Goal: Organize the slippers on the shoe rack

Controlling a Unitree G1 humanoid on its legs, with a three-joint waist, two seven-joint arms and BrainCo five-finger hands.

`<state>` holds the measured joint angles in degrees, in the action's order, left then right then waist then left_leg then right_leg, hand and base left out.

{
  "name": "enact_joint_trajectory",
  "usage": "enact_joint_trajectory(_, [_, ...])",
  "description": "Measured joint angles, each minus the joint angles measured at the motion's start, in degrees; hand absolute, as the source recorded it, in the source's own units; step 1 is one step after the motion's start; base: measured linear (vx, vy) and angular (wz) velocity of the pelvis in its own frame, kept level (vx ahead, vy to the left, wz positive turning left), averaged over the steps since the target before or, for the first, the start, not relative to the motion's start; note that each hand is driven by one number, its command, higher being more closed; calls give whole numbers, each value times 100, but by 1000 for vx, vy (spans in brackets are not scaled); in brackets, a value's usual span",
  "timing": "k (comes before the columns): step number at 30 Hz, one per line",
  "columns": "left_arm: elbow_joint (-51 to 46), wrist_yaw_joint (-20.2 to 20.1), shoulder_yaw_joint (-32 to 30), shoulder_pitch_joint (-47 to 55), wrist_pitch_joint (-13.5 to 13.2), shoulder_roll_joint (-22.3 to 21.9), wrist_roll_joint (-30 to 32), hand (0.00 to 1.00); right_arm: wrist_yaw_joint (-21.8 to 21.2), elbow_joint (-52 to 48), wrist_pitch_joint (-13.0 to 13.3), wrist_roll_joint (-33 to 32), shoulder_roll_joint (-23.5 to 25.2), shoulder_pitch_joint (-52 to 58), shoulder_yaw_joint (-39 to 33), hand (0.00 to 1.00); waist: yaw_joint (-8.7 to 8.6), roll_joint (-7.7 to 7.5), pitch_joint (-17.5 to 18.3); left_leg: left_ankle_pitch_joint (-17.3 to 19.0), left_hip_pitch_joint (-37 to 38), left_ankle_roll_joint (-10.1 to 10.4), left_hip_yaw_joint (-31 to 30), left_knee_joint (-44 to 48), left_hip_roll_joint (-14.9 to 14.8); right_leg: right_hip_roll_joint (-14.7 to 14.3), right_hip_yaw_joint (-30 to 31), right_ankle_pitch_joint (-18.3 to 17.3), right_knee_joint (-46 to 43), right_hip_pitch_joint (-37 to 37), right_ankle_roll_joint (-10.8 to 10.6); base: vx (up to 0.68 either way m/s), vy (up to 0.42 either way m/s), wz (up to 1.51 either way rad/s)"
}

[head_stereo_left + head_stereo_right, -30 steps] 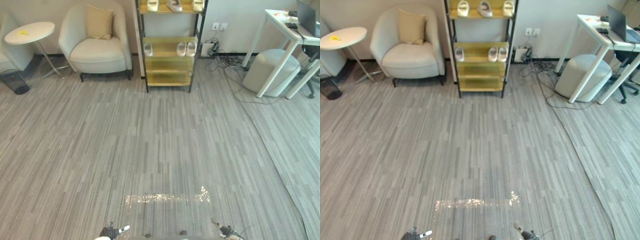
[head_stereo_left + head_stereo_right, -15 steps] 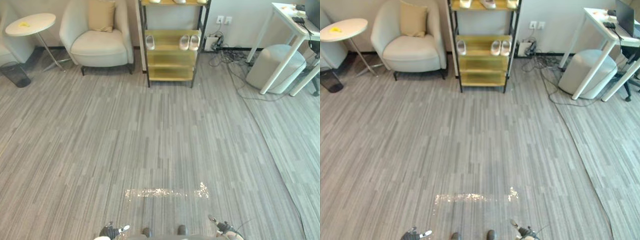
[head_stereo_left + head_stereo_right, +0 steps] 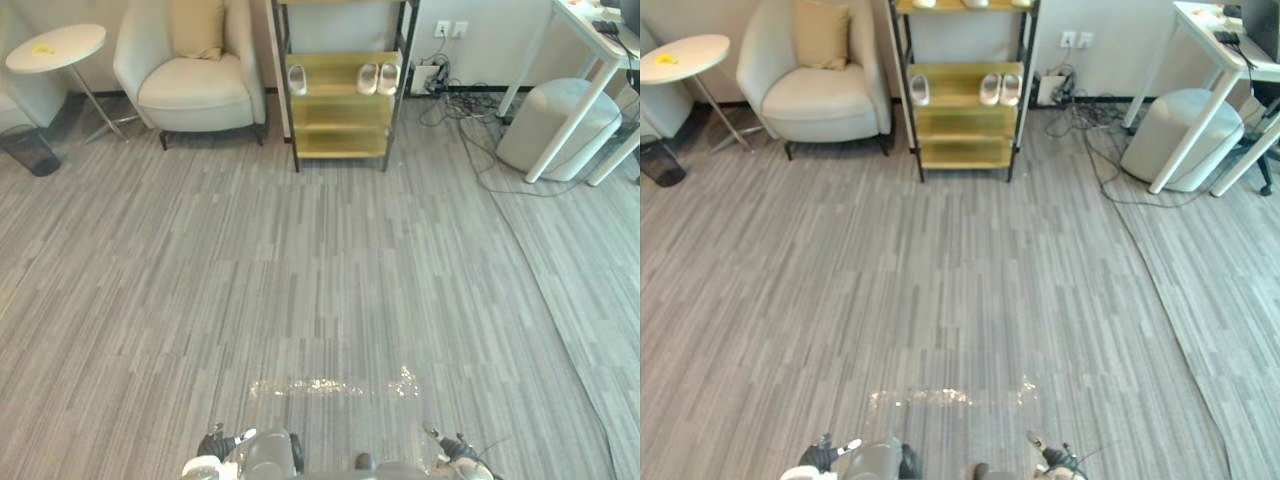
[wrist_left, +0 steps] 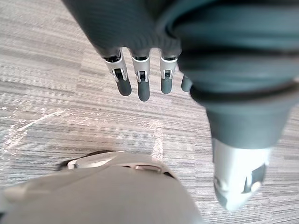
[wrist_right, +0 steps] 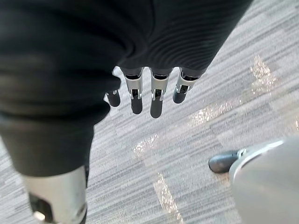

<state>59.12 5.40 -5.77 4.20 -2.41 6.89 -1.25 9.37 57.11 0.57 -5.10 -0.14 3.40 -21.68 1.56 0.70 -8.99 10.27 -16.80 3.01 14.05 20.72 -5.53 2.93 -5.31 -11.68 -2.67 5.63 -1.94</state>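
Observation:
The yellow-shelved shoe rack [image 3: 340, 138] with a black frame stands against the far wall. Its middle shelf holds a lone white slipper [image 3: 297, 79] at the left end and a white pair [image 3: 378, 77] at the right end. More slippers sit on the top shelf [image 3: 970, 4], cut off by the view's edge. My left hand [image 4: 141, 80] hangs low over the floor, fingers straight, holding nothing. My right hand [image 5: 155, 95] hangs the same way, open with nothing in it. Both hands are far from the rack.
A cream armchair [image 3: 195, 85] stands left of the rack, beside a round white side table [image 3: 55, 45] and a dark bin [image 3: 30, 150]. Right of the rack are floor cables [image 3: 465, 105], a round pouf [image 3: 560, 125] and a white desk [image 3: 590, 50]. Grey striped carpet lies between.
The whole picture has shifted so the rack sits higher in view: the camera moved. Both hands hang as before.

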Motion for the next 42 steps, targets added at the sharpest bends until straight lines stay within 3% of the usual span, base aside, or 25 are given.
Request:
enact_joint_trajectory(1, [11, 24, -8, 36, -1, 17, 3, 0, 0, 30, -23, 8, 33, 29, -1, 0, 63, -43, 120, -259, 25, -251, 46, -105, 174, 173, 141, -164, -28, 24, -181, 293, 262, -32])
enact_joint_trajectory(3, [-14, 31, -14, 45, -12, 71, 5, 0, -9, 11, -25, 24, 114, 104, -9, 0, 85, -177, 191, -49, 39, -344, 189, -90, 299, 329, 129, -220, -276, -44, -316, 366, 192, -30])
enact_joint_trajectory(5, [-14, 75, -6, 34, -5, 59, -8, 0, -14, -26, -24, 54, 89, 104, -6, 0, 143, -183, 181, 128, 331, -425, 366, -85, 324, 473, 114, -329, -1479, -478, -499, 407, 194, -42])
enact_joint_trajectory(7, [-17, 95, 7, 30, 2, 69, -30, 0, -14, -158, -26, 55, 118, 150, -4, 0, 84, -190, 181, 340, 975, -453, 447, -230, 351, 688, -6, -186, -3764, -1242, -809, 469, 210, -18])
enact_joint_trajectory(9, [-40, 96, 10, -46, 2, 19, -130, 0, -27, -265, -14, 71, 142, 133, 14, 0, 48, -187, 175, 381, 1431, -430, 455, -480, 369, 889, -418, -235, -4684, -1687, -685, 399, 104, -4])
enact_joint_trajectory(10, [-52, 94, 11, -142, 1, -103, -133, 0, -30, -263, -9, 71, 141, 84, 18, 0, 45, -199, 176, 381, 1813, -428, 454, -783, 354, 981, -846, -343, -4835, -1970, -462, 378, 50, -8])
enact_joint_trajectory(14, [-37, 78, 72, -298, -29, -387, -132, 0, -32, -222, 16, 78, 105, -43, 50, 0, -87, -172, 144, 409, 2383, -367, 437, -1194, 229, 830, -1631, -353, -3489, -2460, -136, 372, -28, 5])
enact_joint_trajectory(17, [13, 86, 71, -401, -47, -490, -108, 0, -32, -176, -7, 79, 114, -191, 52, 0, -171, -221, 53, 524, 2686, -170, 370, -1391, 149, 403, -1531, 734, -1366, -2766, 41, 434, -147, 17])
enact_joint_trajectory(18, [25, 89, 62, -390, -47, -469, -102, 0, -32, -140, -7, 79, 121, -206, 47, 0, -199, -309, 22, 550, 2817, -125, 233, -1396, 198, 352, -1321, 1200, -884, -2746, 47, 590, -302, 39])
enact_joint_trajectory(19, [59, 91, 62, -383, -49, -474, -98, 0, -31, -114, -12, 80, 97, -202, 35, 0, -222, -306, 17, 587, 2917, -45, 63, -1398, 180, 325, -1157, 1794, -884, -2696, 202, 585, -320, 41])
enact_joint_trajectory(20, [145, 91, 0, -423, -60, -549, -67, 0, -32, -59, -13, 87, -10, -278, -4, 0, -208, -96, 15, 530, 3020, 104, -101, -1370, -96, 139, -1296, 1593, -1034, -2616, 395, 474, -279, 29])
enact_joint_trajectory(23, [149, 84, -122, -453, -62, -655, -2, 0, -34, -4, 8, 195, -25, -379, -29, 0, -183, 151, -21, 293, 2783, 499, -379, -521, -449, -113, -1476, 1095, -1310, -2401, 604, 489, -316, 15])
enact_joint_trajectory(25, [62, 70, -396, -432, -63, -723, -5, 0, -25, -13, 17, 188, -26, -331, 75, 0, -183, 161, -67, -107, 1998, 572, -622, 1639, -822, -299, -1464, 744, -1175, -1839, 627, 434, -250, 8])
enact_joint_trajectory(26, [-76, 59, -457, -399, -97, -720, -7, 0, -10, -31, 30, 183, -31, -307, 206, 0, -134, 160, -101, 26, 1517, 511, -611, 2872, -1055, -420, -1435, 534, -1105, -1451, 717, 380, -159, -22])
enact_joint_trajectory(27, [-227, 58, -453, -367, -118, -692, -10, 0, -13, -35, 48, 174, 0, -322, 302, 0, -90, 128, -123, 202, 1050, 454, -468, 3479, -1171, -463, -1376, 346, -1083, -1121, 774, 362, -134, -31])
enact_joint_trajectory(30, [-394, 52, -427, -353, -130, -721, -35, 0, -12, -54, 43, 146, 40, -339, 392, 0, -44, 82, -138, 416, 344, 262, -12, 3195, -1153, -497, -1265, 231, -795, -631, 607, 375, -94, -25])
enact_joint_trajectory(31, [-456, 53, -427, -353, -163, -776, -62, 0, -2, -201, 32, 56, 53, -266, 389, 0, 35, 120, -118, 472, 76, 239, 302, 2252, -991, -493, -1176, 176, -563, -334, 492, 390, -37, -21])
enact_joint_trajectory(33, [-466, 51, -427, -356, -195, -804, -65, 0, 2, -222, 26, 56, 55, -227, 385, 0, 82, 136, -108, 430, -42, 221, 347, 1416, -779, -475, -1127, 121, -409, -104, 399, 460, 34, -10])
enact_joint_trajectory(35, [-487, 49, -427, -362, -198, -810, -67, 0, 7, -218, 13, 59, 64, -230, 381, 0, 116, 131, -107, -34, -111, 96, 323, 230, -432, -434, -1080, 17, -190, 198, 239, 510, 124, -15])
enact_joint_trajectory(36, [-497, 51, -427, -355, -211, -800, -70, 0, 6, -188, 9, 61, 67, -223, 378, 0, 202, 61, -61, -551, -40, -52, 258, -43, -252, -360, -918, -48, -118, 291, 136, 565, 183, -38])
enact_joint_trajectory(37, [-441, 56, -432, -365, -214, -735, -70, 0, 8, -145, 8, 65, 149, -218, 374, 0, 210, -95, 60, -795, 117, -462, 318, -184, -4, -139, -758, -66, -76, 345, 93, 580, 182, -36])
enact_joint_trajectory(38, [-428, 53, -430, -368, -206, -709, -68, 0, 6, -155, 10, 68, 188, -225, 371, 0, 168, -143, 73, -851, 112, -554, 400, -114, 6, -74, -730, -28, -94, 346, 30, 570, 166, -26])
enact_joint_trajectory(39, [-437, 49, -433, -364, -207, -666, -66, 0, -5, -152, 3, 70, 259, -217, 373, 0, 176, -199, 76, -820, 90, -612, 476, 193, -40, -1, -590, 79, -209, 371, -138, 428, 125, -27])
enact_joint_trajectory(41, [-411, 51, -437, -366, -206, -590, -72, 0, -7, -145, -6, 84, 404, -198, 343, 0, 242, -200, 55, -588, 52, -720, 665, 1037, -228, 68, -411, 194, -966, 336, -251, 531, 201, -37])
enact_joint_trajectory(42, [-377, 54, -335, -333, -202, -590, -97, 0, -31, -215, -9, 160, 320, -95, 340, 0, 191, -133, 194, -386, 337, -568, 588, 660, -192, 113, -411, 132, -2025, -20, -346, 478, 211, -33])
